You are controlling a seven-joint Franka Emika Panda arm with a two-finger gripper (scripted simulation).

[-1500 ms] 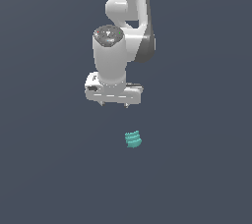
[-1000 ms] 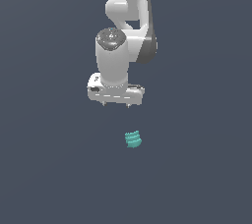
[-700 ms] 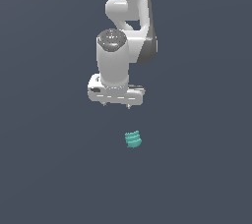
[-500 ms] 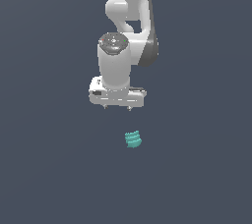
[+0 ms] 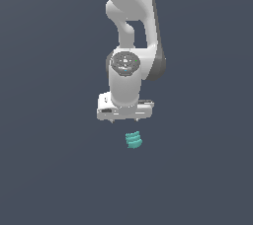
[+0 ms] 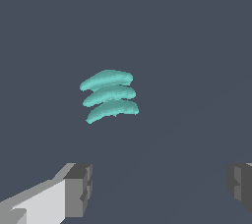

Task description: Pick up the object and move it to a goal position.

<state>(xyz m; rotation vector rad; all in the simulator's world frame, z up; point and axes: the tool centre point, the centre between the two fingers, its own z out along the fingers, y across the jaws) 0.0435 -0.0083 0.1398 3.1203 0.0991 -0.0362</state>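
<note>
The object is a small teal-green ribbed block (image 5: pixel 133 140) lying on the dark grey floor, just below the white gripper in the exterior view. In the wrist view it (image 6: pixel 109 95) shows as three stacked curved ridges. My gripper (image 5: pixel 125 118) hangs above it, apart from it, slightly toward the exterior view's left. The two grey fingertips (image 6: pixel 78 189) stand wide apart in the wrist view, with nothing between them. The gripper (image 6: pixel 158 188) is open and empty.
The white arm (image 5: pixel 132 31) rises from the gripper toward the top of the exterior view. The floor (image 5: pixel 49 169) is a plain dark grey surface with no other objects or edges in view.
The gripper has moved steadily toward the exterior view's right and slightly lower, closing in above the block. The block has not moved.
</note>
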